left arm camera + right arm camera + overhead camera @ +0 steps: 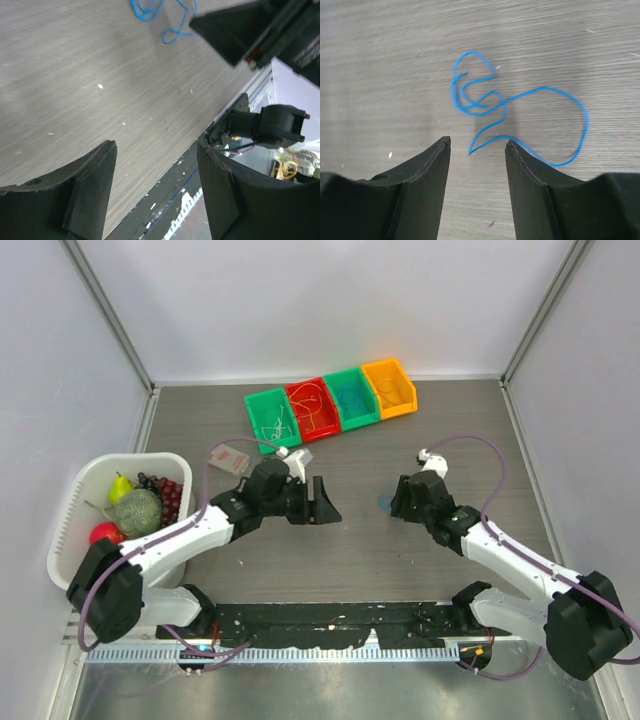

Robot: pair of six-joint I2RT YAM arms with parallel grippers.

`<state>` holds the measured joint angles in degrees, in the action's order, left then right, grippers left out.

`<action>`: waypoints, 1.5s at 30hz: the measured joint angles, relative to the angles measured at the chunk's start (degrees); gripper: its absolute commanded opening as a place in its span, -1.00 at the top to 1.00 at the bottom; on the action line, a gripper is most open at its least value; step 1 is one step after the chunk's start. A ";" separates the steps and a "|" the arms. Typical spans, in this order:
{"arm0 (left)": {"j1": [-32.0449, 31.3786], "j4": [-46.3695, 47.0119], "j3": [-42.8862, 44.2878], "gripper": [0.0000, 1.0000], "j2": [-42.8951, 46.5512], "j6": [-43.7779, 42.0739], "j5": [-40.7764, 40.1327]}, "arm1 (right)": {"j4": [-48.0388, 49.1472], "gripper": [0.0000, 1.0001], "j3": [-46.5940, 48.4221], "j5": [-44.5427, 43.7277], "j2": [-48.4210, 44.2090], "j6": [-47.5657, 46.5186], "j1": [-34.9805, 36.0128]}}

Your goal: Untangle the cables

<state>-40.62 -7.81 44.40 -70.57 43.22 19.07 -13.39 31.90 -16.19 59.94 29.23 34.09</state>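
Observation:
A thin blue cable (485, 100) lies in loose overlapping loops on the grey table, seen as a small blue spot (384, 503) from above. My right gripper (477, 142) hovers just over it, open. A sharp bend in the cable lies between the fingertips, gripped by neither. My left gripper (157, 145) is open and empty, left of the cable (147, 10) and a little apart from it. An orange-yellow cable (312, 406) lies coiled in the red bin and a whitish one (272, 423) in the left green bin.
Four bins stand in a row at the back: green (251, 406), red (291, 391), green (330, 380), orange (408, 392). A white basket (72, 502) of fruit sits at the left. A small pinkish packet (230, 458) lies behind the left arm.

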 measured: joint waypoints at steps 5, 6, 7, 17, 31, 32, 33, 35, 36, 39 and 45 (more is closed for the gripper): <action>-5.99 5.16 1.31 -0.08 -7.89 2.97 0.66 | 0.94 -0.01 0.11 5.44 2.54 1.36 -7.98; -7.17 6.05 1.73 -0.07 -9.42 3.48 0.68 | 1.79 0.01 0.20 6.75 3.89 1.29 -8.31; -7.82 6.75 1.88 -0.08 -10.19 3.93 0.66 | 2.32 0.03 0.35 7.63 5.11 1.18 -8.39; -9.94 9.86 0.57 -0.05 -7.96 6.56 -2.03 | 10.08 0.99 2.49 12.26 17.97 0.02 -8.59; -9.94 10.29 -11.34 -0.63 20.13 5.68 -15.06 | 18.60 0.98 4.83 42.93 -2.58 -4.98 -1.20; -9.94 10.05 -11.32 -0.62 22.14 5.46 -16.41 | 20.22 0.99 4.96 45.83 -2.97 -3.89 -1.18; -9.92 9.27 -11.28 -0.63 24.65 5.22 -18.32 | 22.01 0.99 5.01 48.43 -2.93 -2.47 -1.18; -9.92 7.87 -10.99 -0.69 26.47 4.87 -20.13 | 25.05 0.99 4.94 52.59 -2.40 0.83 -1.07; -9.90 7.23 -10.88 -0.72 27.17 4.72 -21.03 | 26.62 0.99 4.87 54.16 -2.08 2.54 -1.03; -9.88 5.27 -10.84 -0.77 27.82 4.85 -22.71 | 32.41 0.99 4.44 57.27 -1.53 8.07 -1.03; -9.88 4.28 -10.91 -0.84 25.75 6.23 -22.53 | 41.31 0.99 3.85 59.41 -1.53 17.05 -1.03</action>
<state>-50.50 -3.53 33.50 -44.82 49.45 -3.46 27.92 35.75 43.22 58.41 46.28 33.06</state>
